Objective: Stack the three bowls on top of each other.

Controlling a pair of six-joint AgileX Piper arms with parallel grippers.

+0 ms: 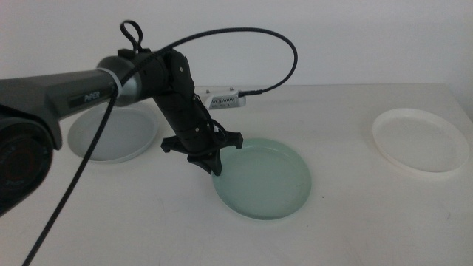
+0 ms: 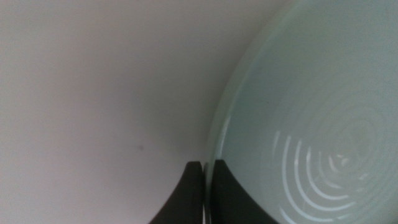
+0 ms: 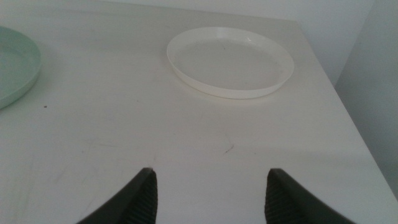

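Observation:
The mint green bowl [image 1: 264, 178] lies in the middle of the table. My left gripper [image 1: 215, 167] is shut on its left rim; the left wrist view shows the rim [image 2: 214, 149] pinched between the two dark jaws. The grey-blue bowl [image 1: 112, 134] lies at the left, partly behind the left arm. The white bowl [image 1: 420, 140] lies at the right and shows in the right wrist view [image 3: 230, 61]. My right gripper [image 3: 210, 186] is open and empty above the table, well short of the white bowl, and is out of the middle view.
A small white box [image 1: 224, 98] with a black cable is fixed to the left arm near the wrist. The table's right edge [image 3: 348, 118] runs close to the white bowl.

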